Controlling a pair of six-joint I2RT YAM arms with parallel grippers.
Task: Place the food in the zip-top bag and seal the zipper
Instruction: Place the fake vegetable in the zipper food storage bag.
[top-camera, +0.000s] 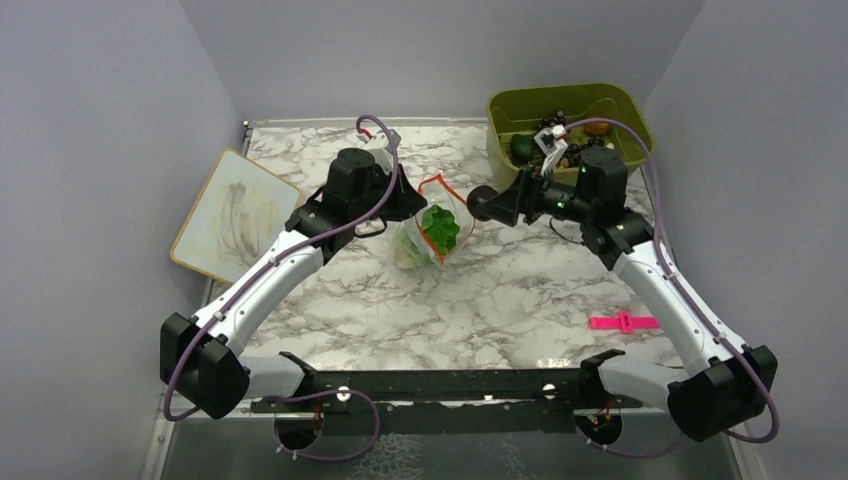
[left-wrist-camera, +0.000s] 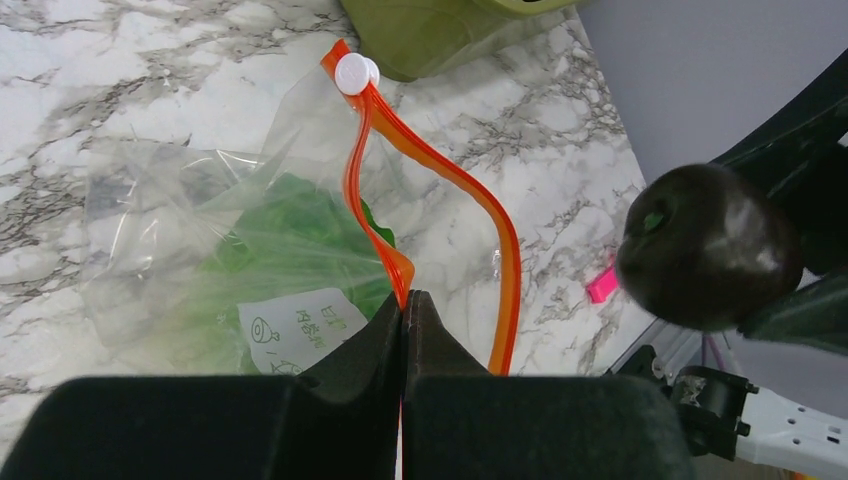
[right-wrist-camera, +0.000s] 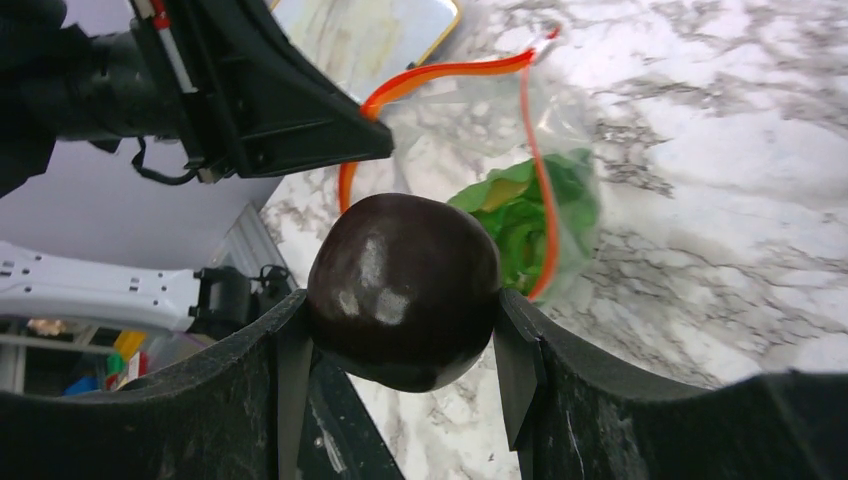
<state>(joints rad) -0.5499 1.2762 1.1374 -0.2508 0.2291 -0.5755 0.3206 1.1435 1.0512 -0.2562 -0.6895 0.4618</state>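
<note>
left gripper (left-wrist-camera: 405, 300): pressed together, pinching zipper (left-wrist-camera: 440, 170) of zip-top bag (left-wrist-camera: 190, 200) | right gripper (right-wrist-camera: 400, 330): clamped around dark round food piece (right-wrist-camera: 400, 285), just beside bag mouth | lettuce (right-wrist-camera: 520, 210): inside bag, on marble table (left-wrist-camera: 560, 130)

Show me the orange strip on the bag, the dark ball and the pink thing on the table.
Orange zipper strip (left-wrist-camera: 511, 290): left wrist view, on its right-hand band.
Dark round food (right-wrist-camera: 405, 290): right wrist view, on its glossy middle.
Pink clip (top-camera: 625, 322): top view, on its centre.
</note>
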